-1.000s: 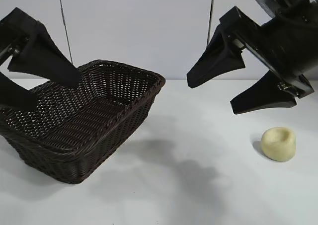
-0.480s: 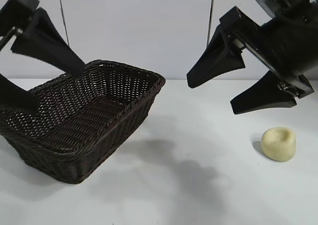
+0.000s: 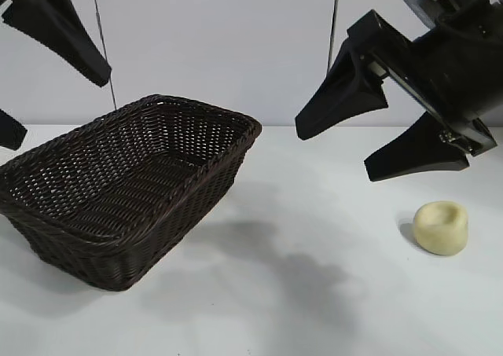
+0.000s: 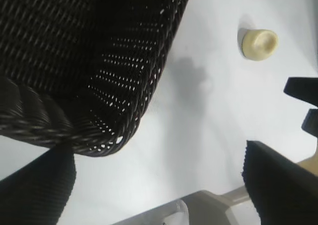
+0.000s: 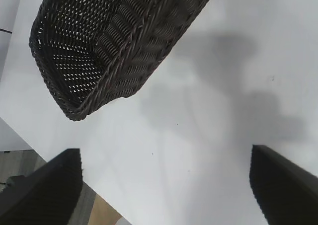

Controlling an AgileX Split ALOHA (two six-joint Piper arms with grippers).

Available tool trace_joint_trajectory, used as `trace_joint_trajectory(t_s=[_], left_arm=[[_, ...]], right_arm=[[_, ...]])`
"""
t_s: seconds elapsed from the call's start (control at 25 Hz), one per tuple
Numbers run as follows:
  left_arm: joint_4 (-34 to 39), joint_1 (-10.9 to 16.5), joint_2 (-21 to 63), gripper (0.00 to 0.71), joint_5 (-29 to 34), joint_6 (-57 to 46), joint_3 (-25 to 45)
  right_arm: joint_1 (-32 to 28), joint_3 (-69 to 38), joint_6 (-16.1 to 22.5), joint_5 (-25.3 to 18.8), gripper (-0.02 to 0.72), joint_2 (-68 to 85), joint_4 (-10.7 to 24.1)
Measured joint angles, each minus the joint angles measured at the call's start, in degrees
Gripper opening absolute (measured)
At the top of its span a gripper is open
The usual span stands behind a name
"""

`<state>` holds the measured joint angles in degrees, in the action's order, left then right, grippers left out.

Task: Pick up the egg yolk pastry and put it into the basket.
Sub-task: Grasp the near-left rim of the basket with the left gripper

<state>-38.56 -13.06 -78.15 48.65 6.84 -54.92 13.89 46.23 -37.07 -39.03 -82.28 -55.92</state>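
Observation:
The egg yolk pastry (image 3: 442,227), a small pale yellow puck with a dimpled top, sits on the white table at the right; it also shows far off in the left wrist view (image 4: 258,43). The dark woven basket (image 3: 196,171) stands at the left, empty, and shows in both wrist views (image 4: 144,86) (image 5: 144,31). My right gripper (image 3: 334,152) is open and empty, hovering above and a little left of the pastry. My left gripper (image 3: 55,108) is open and empty, raised high at the far left above the basket.
The white table (image 3: 314,293) lies between basket and pastry. A white panelled wall (image 3: 220,42) closes the back. In the left wrist view the right gripper's fingertips (image 4: 300,88) show at the edge. The table's edge (image 5: 94,200) shows in the right wrist view.
My left gripper has risen up and away from the basket, toward the upper left. The right gripper, the pastry and the basket have not moved.

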Motion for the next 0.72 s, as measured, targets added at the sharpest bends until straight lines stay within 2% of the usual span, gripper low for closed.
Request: trace_joint_trajectory(t_s=[0.2,0.36,0.52,0.72], left_arm=[[1.40,0.00,0.00,0.658,0.10,-4.10,-0.06],[9.49,-0.04,0.00,0.658,-0.02,-16.04,0.66],[16.43,-0.04,0.00,0.658,-3.69,-27.21,3.95],[18.03,-0.04,0.00,0.658,-10.28,-34.12,7.79]], right_arm=[[0.00,0.00,0.00,-0.17,0.654,0.00,0.00],[0.00,0.00,0.00,-0.23,0.654,0.00,0.00],[0.00,0.00,0.00,-0.23,0.654,0.00,0.00],[0.00,0.00,0.00,-0.23,0.654,0.00,0.00]])
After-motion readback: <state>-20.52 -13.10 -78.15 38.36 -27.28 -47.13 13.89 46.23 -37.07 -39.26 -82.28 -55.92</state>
